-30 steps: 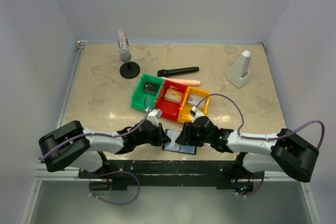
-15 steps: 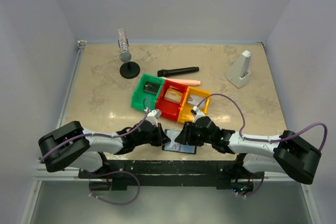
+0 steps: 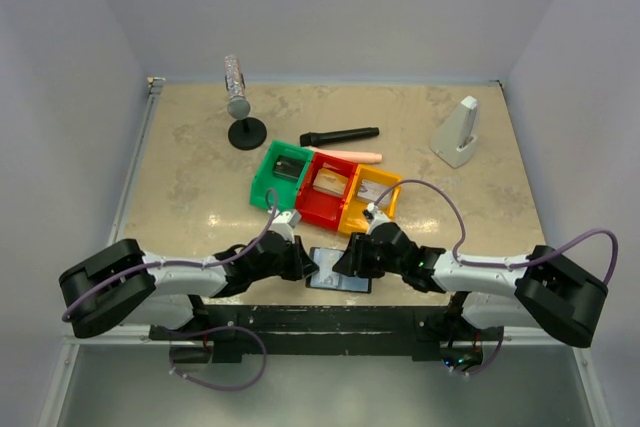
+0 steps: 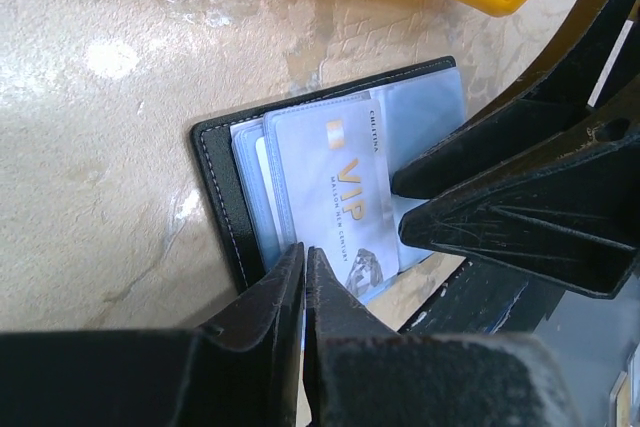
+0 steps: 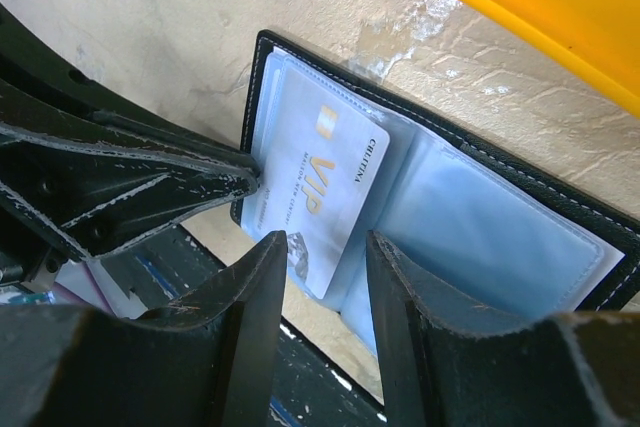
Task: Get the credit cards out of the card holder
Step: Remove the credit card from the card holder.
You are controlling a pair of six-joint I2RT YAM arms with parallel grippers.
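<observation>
At the far left of the table [image 3: 460,207] a grey bottle-like thing [image 3: 237,97] stands upright on a round black base. Nearer, the left gripper [image 4: 303,255] lies low over the near edge, its jaws drawn together to a thin slit, tips at the left near edge of a pale blue card [image 4: 340,192] marked VIP; whether that edge is pinched between them I cannot tell. The card holder [image 4: 215,182] lies unfolded flat at the near edge of the table, between the two grippers, the card partly out of its clear left sleeve. Just beyond it sit the green bin [image 3: 262,180], red bin [image 3: 320,213] and yellow bin [image 3: 355,222] in a row. The right gripper [image 5: 327,242] has its jaws apart and grips nothing, tips down over the holder's middle. A white wedge [image 3: 458,133] stands far right.
</observation>
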